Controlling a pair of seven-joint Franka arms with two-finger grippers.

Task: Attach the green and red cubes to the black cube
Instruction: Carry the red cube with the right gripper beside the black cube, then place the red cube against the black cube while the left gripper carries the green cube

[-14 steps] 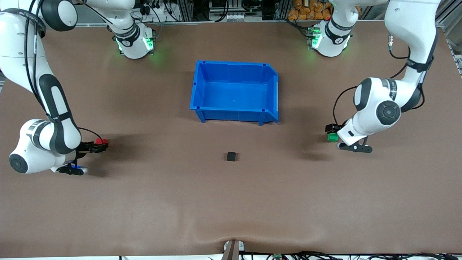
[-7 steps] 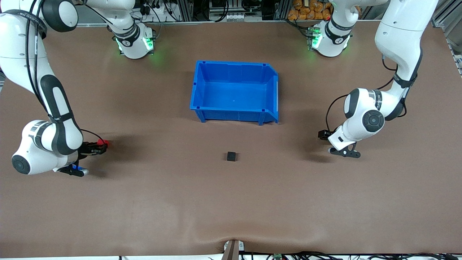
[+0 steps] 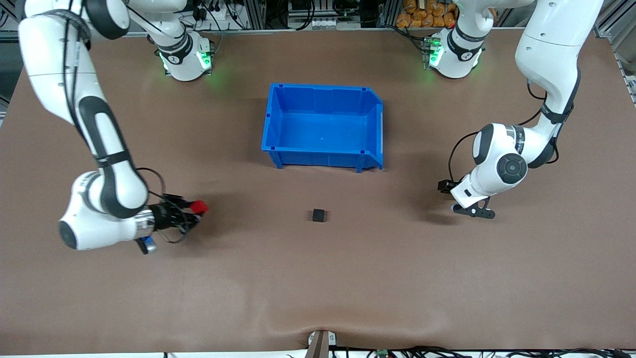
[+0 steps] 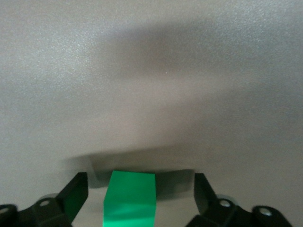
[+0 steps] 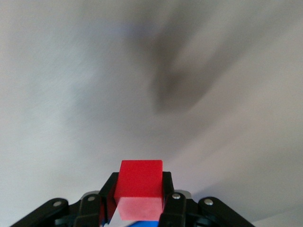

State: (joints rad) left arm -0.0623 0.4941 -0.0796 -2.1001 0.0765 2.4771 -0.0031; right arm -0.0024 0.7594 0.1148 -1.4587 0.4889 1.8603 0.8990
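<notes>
The black cube (image 3: 319, 215) sits on the brown table, nearer the front camera than the blue bin (image 3: 274, 124). My right gripper (image 3: 195, 209) is shut on the red cube (image 3: 200, 206), held just above the table toward the right arm's end. In the right wrist view the red cube (image 5: 140, 182) sits between the shut fingers of the right gripper (image 5: 140, 191). My left gripper (image 3: 443, 187) is low at the table toward the left arm's end. In the left wrist view the left gripper (image 4: 140, 189) is open with the green cube (image 4: 130, 198) between its fingers, gaps on both sides. The green cube is hidden in the front view.
The blue bin is empty and stands mid-table, toward the robots' bases. Bare brown table (image 3: 318, 278) lies between each gripper and the black cube.
My right gripper has swung toward the black cube, carrying the red cube. My left hand first moved over the green cube, hiding it in the front view, then stayed put.
</notes>
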